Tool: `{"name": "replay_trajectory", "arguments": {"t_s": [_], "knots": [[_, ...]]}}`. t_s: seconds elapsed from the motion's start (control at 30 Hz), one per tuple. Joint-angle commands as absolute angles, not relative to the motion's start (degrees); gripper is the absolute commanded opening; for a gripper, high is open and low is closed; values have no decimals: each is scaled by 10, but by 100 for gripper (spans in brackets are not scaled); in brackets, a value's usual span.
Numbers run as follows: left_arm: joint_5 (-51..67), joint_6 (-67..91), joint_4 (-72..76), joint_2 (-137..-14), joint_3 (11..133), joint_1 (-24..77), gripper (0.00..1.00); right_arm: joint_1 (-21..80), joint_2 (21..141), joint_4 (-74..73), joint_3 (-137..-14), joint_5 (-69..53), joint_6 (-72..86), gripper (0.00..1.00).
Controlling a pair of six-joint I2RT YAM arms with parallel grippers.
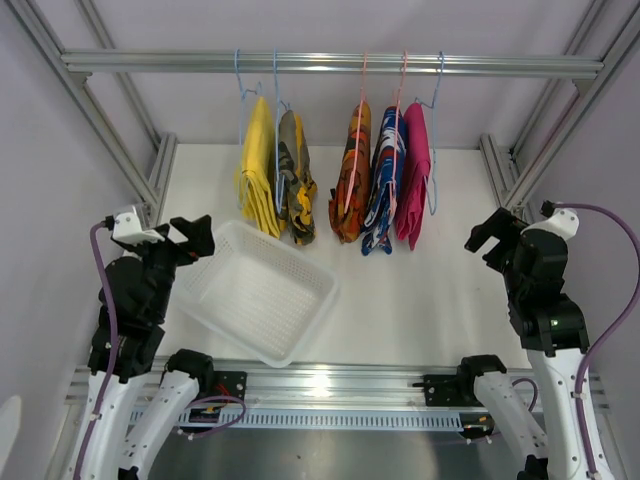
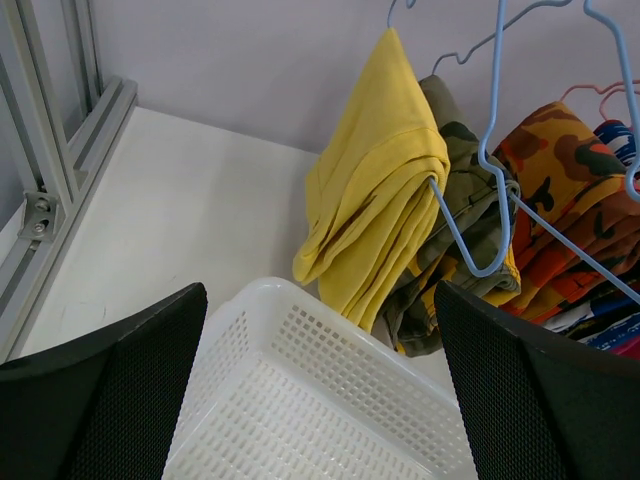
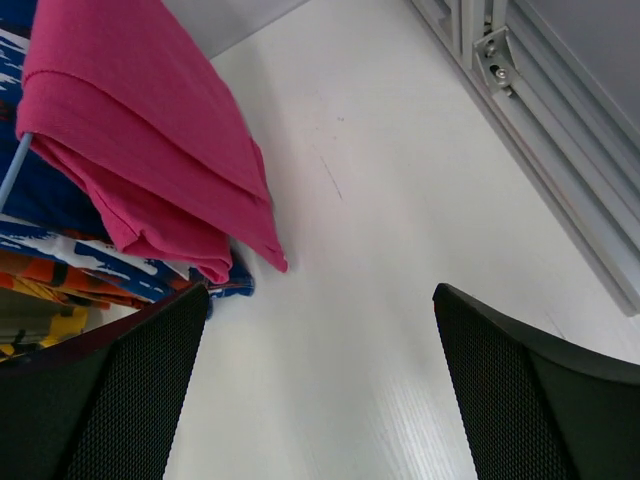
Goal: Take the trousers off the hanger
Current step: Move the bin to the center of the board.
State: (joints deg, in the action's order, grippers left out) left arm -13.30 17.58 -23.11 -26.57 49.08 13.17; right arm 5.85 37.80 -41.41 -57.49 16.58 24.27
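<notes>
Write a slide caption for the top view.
Five trousers hang on hangers from the rail behind a white basket; left gripper and right gripper are open and empty.

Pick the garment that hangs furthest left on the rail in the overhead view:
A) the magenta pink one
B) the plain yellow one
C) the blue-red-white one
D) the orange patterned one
B: the plain yellow trousers hang at the left end of the row on the rail, with the camouflage pair next on their right.

Both arms sit folded at the sides (elbows bent), left pincer (image 1: 196,236) and right pincer (image 1: 488,230) spread wide.
</notes>
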Motion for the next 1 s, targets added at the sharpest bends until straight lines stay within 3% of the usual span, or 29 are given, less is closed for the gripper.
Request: {"name": "replay_trajectory", "arguments": {"t_s": [0.0, 0.1, 0.2, 0.43, 0.6, 0.67, 0.97], "knots": [[-127, 185, -225, -276, 494, 125, 99, 69, 365, -372, -565, 169, 275, 99], [-121, 185, -225, -279, 491, 125, 100, 76, 325, -334, -530, 197, 306, 99], [-117, 181, -233, -293, 496, 124, 99, 81, 304, -286, -500, 241, 240, 100], [-161, 192, -245, -304, 500, 124, 99, 98, 406, -345, -596, 271, 239, 99], [-151, 200, -238, -301, 498, 124, 100, 101, 378, -252, -587, 180, 215, 99], [-149, 195, -243, -304, 498, 124, 99, 99, 370, -202, -583, 82, 214, 99], [-147, 196, -238, -305, 489, 124, 100, 93, 407, -214, -613, -10, 229, 100]]}}
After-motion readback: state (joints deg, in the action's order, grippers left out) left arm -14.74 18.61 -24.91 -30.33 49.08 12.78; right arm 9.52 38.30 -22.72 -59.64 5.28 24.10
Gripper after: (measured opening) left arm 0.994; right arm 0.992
